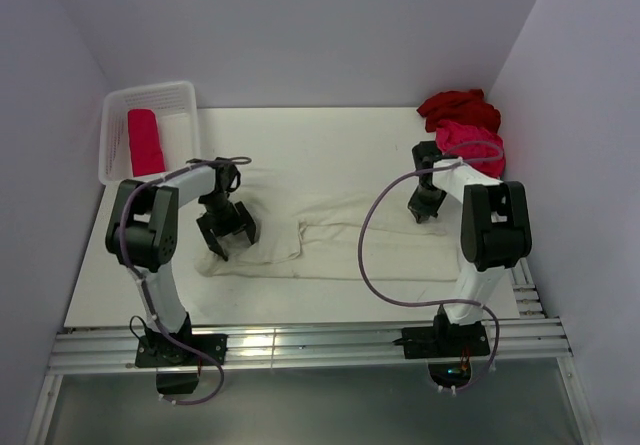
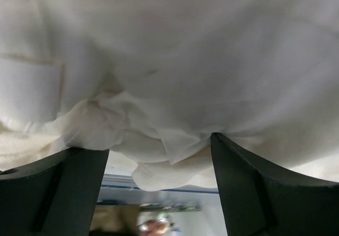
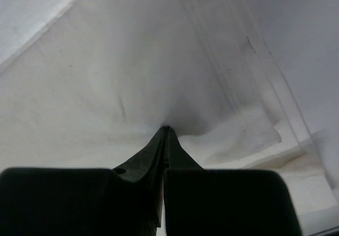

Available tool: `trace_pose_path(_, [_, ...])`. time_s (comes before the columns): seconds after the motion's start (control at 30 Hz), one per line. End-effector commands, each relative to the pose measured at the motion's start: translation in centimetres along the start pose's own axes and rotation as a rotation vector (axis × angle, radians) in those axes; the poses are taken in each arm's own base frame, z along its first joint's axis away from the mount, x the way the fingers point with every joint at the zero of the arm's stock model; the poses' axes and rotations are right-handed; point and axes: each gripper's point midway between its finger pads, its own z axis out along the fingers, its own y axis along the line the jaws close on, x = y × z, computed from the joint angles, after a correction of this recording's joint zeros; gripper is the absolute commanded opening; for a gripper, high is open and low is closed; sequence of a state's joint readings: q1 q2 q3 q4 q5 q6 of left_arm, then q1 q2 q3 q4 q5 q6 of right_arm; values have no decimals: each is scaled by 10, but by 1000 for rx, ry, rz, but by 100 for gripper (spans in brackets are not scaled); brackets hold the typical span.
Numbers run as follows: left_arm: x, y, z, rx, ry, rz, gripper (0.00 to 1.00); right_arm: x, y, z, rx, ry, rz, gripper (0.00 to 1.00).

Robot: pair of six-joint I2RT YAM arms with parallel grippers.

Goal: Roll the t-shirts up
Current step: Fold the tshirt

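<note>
The cream-white t-shirt [image 1: 340,240] lies spread across the middle of the table. My left gripper [image 1: 228,233] is open over its left end. In the left wrist view [image 2: 159,156] a bunched fold of the shirt [image 2: 159,87] sits between the spread fingers [image 2: 249,188]. My right gripper [image 1: 425,210] is at the shirt's right end. In the right wrist view [image 3: 166,130] its jaws are shut with the cloth [image 3: 132,61] puckered at their tips. A bright pink-red t-shirt [image 1: 470,143] and a dark red t-shirt [image 1: 458,107] lie heaped at the back right.
A white slatted basket [image 1: 170,95] stands at the back left and holds a rolled pink-red t-shirt [image 1: 145,142]. Walls close the table on three sides. A metal rail [image 1: 300,345] runs along the near edge by the arm bases.
</note>
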State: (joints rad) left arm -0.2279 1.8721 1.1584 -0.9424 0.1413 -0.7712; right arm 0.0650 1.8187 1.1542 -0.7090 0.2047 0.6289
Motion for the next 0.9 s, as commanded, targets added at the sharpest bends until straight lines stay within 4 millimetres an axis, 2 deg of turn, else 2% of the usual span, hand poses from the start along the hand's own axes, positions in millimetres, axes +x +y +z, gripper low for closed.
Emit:
trace_pose_path(0.0, [-96,-55,17,50,-330,157,81,26,-26,1,50,60,39,0])
trace_pose_path(0.03, [-100,-60,17,46,-336,172,81,36,-30,2,58,78,38,0])
trace_pose_path(0.07, [-108,-68,20,46,-339,175,81,39,-33,3,61,82,40,0])
trace_pose_path(0.23, [-125,-89,27,42,-333,204,80,62,-45,0,60,105,43,0])
trace_pose_path(0.4, [-160,-123,25,49,-379,239,79,90,-44,-12,26,121,22,0])
trace_pose_path(0.47, [-175,-140,26,57,-392,259,79,110,-34,-17,-10,148,-11,0])
trace_pose_path(0.53, [-185,-153,26,74,-400,275,78,120,-25,-22,-15,153,-31,0])
trace_pose_path(0.57, [-196,-166,25,98,-421,284,78,135,-16,-27,-17,166,-99,0])
trace_pose_path(0.63, [-204,-181,21,127,-447,310,77,144,-3,-35,-23,160,-145,0])
trace_pose_path(0.67, [-212,-194,16,154,-476,321,77,162,5,-41,-35,180,-213,0])
trace_pose_path(0.7, [-217,-202,12,174,-497,334,77,170,11,-45,-50,186,-238,0])
trace_pose_path(0.8, [-225,-232,-1,248,-565,374,77,199,28,-59,-99,225,-307,0])
trace_pose_path(0.87, [-218,-250,-9,314,-580,402,77,206,34,-66,-117,226,-333,0])
